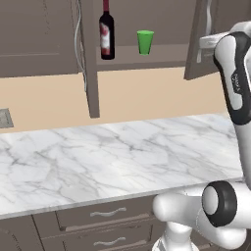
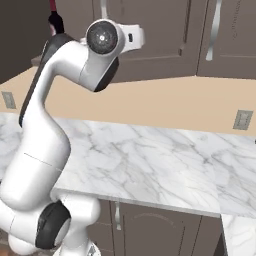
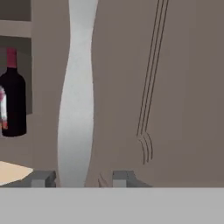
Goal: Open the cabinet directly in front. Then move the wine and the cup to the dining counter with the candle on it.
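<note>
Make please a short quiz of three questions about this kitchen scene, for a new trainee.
1. True or false: the wine and the cup stand on the same cabinet shelf.
2. Which stands nearer the open left door? A) the wine B) the cup
3. In the hand view, what runs up between the fingertips of the gripper?

Key
1. True: both are upright on the shelf, apart from each other.
2. A
3. The long silver handle of a cabinet door; the jaws stand on either side of it, not closed on it.

Cabinet open; wine, green cup upright inside (apart).
</note>
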{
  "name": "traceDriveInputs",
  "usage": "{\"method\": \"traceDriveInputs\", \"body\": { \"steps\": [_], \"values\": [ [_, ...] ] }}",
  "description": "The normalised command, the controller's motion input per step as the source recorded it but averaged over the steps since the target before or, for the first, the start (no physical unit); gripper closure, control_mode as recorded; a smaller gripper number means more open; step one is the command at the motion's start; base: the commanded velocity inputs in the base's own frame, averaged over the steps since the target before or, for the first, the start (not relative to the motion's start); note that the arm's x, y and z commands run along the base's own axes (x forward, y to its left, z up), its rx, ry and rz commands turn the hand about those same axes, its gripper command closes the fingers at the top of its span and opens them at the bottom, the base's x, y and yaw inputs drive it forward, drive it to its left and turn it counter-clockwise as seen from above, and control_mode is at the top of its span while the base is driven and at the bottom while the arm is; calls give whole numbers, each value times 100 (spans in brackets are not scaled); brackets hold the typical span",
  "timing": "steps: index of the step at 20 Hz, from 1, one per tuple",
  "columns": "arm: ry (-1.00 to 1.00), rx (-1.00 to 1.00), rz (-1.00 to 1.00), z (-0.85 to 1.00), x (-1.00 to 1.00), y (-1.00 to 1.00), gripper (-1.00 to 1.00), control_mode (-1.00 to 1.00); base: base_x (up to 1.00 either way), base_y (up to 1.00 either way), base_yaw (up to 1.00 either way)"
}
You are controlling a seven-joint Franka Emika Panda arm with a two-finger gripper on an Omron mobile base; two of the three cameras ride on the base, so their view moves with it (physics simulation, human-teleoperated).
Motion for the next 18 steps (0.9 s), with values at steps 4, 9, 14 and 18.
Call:
{"method": "traceDriveInputs", "body": {
  "steps": [4, 9, 14, 18],
  "values": [
    [-21, 5, -9, 17, -100, -100, 100, -100, 0, 0, 0],
    [-17, 6, 0, -3, -37, -41, -100, -100, 0, 0, 0],
    [1, 3, 1, -41, -54, 11, -100, -100, 0, 0, 0],
    [-9, -14, 4, -36, -95, 90, -100, -100, 0, 0, 0]
  ]
}}
